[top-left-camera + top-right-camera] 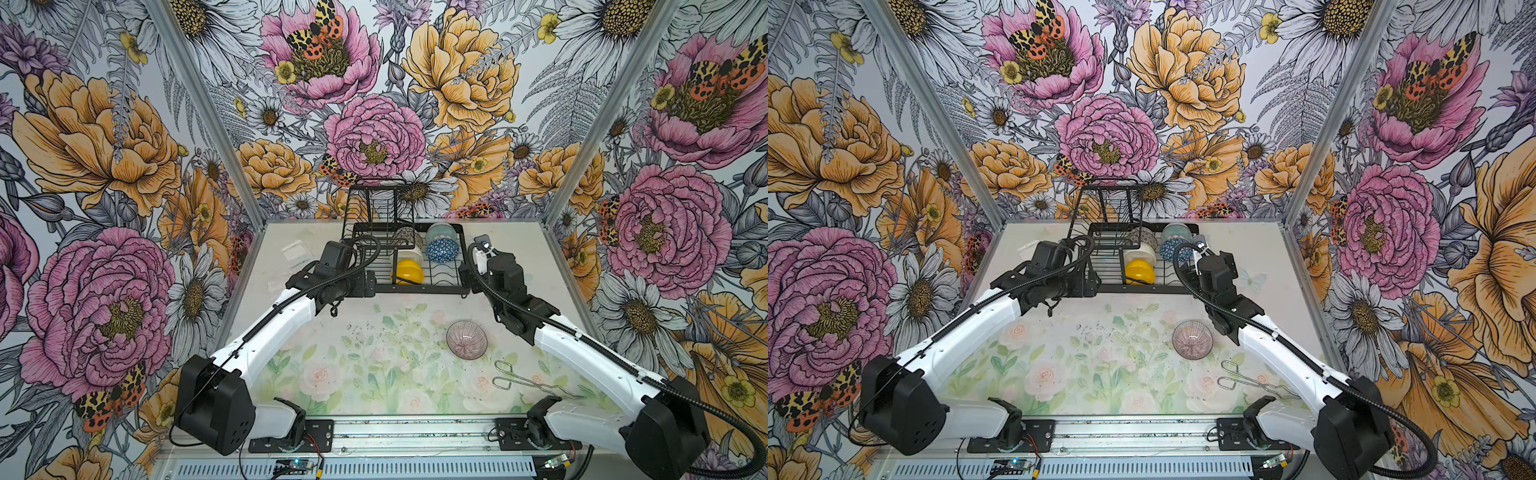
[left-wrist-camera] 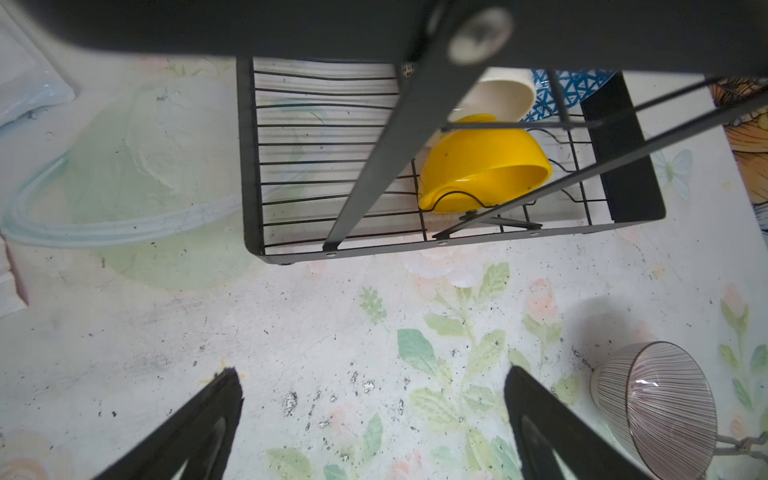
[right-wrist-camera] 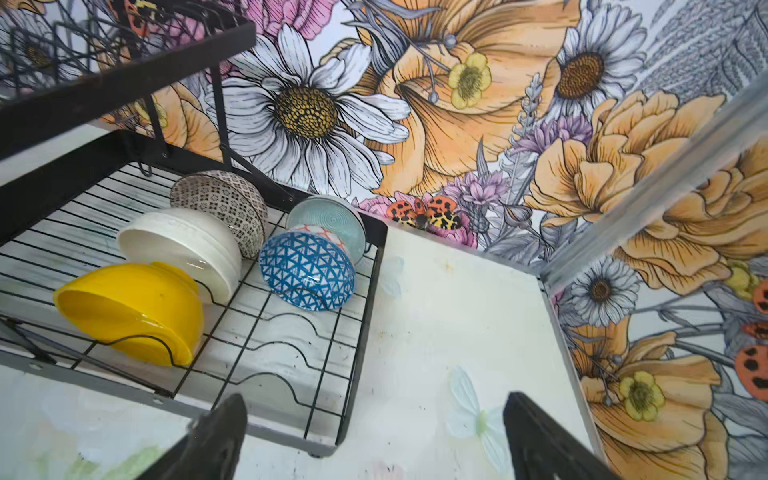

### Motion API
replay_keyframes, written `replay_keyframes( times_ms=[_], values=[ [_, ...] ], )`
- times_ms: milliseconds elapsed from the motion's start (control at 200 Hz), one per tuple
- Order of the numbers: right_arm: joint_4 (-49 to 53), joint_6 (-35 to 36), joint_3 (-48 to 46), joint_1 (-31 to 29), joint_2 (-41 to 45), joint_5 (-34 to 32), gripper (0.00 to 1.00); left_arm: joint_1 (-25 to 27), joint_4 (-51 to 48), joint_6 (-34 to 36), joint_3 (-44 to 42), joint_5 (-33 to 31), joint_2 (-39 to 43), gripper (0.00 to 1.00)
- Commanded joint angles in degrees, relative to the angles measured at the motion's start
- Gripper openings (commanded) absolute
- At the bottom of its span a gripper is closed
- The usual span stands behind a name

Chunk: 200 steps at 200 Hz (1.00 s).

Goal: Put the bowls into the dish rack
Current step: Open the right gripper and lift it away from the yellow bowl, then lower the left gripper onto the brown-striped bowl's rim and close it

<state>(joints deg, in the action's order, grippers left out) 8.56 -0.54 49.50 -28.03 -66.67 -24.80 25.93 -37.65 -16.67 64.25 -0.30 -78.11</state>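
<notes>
1. Mauve bowl with thin radiating lines is the only 1 not loaded. It sits mouth-up on the right half of the surface, well short of the dish rack, with the wire tongs near it on the robot's side.
2. Both pairs of jaws are spread wide with nothing in them. The left jaws hang by the rack's front-left corner, and the right jaws are up at its right end, aimed at the back wall.
3. Key bit: the bowl lies behind the right jaws, back toward the robot and just beside that arm's forearm. I'd say the right arm is nearer, but it has to pull back and tip down. It's round, so there's no long axis; any rim point works.
4. Already in the black wire rack, tipped on edge: yellow bowl, cream bowl, mosaic bowl, blue triangle bowl, teal spiral bowl. They look like glossy glazed ware, probably slippery.
5. Wire humps in front of the blue bowl look free.
</notes>
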Motion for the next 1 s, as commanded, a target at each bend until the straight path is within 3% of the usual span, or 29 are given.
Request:
replay_keyframes(
  times_ms=[0,135,355,711,996],
  values=[
    [15.51,-13.11,5.06,3.99,1.59,2.64,0.99,2.51,-1.25,1.22,3.19,-1.63,-1.74,0.99],
    [24.94,-19.46,8.51,11.3,-0.55,9.7,1.0,6.77,-1.02,0.53,5.96,-0.67,-5.73,0.99],
    [29.11,-23.66,8.46,20.13,-5.5,20.79,1.0,12.29,-0.44,-0.59,9.88,1.61,-13.22,0.99],
    [30.12,-23.67,5.03,24.88,-5.68,22.92,0.99,18.27,0.11,1.7,16.85,7.62,-23.98,0.99],
    [30.03,-22.93,4.06,25.42,-5.19,23.98,0.99,21.66,0.3,9.33,19.66,14.71,-28.78,0.99]
  ],
)
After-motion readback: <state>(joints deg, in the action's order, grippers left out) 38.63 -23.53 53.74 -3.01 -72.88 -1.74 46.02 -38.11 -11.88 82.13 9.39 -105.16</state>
